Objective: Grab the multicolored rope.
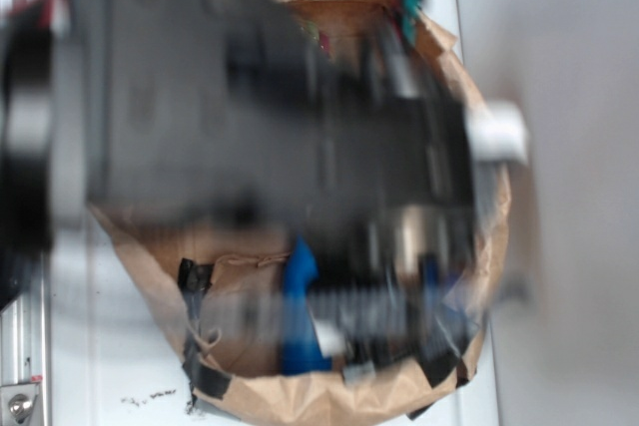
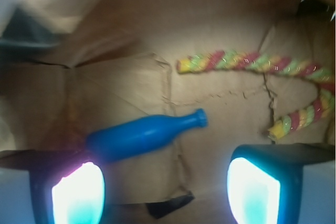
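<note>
In the wrist view the multicolored rope point(image 2: 252, 61), twisted red, yellow and green, lies on the brown paper floor at the upper right. It bends back at the right edge, and one yellow end point(image 2: 278, 127) rests just above my right finger. My gripper point(image 2: 165, 190) is open, its two glowing pads wide apart with paper and black tape between them. The rope lies ahead of the jaws and to their right, untouched. In the exterior view the blurred black arm point(image 1: 280, 117) hides the rope.
A blue plastic bottle point(image 2: 142, 135) lies just above my left finger point(image 2: 79, 195), also seen as the bottle point(image 1: 298, 311) from outside. Brown paper bag walls point(image 1: 479, 276) ring the workspace. A piece of black tape point(image 2: 170, 205) sits on the paper between the fingers.
</note>
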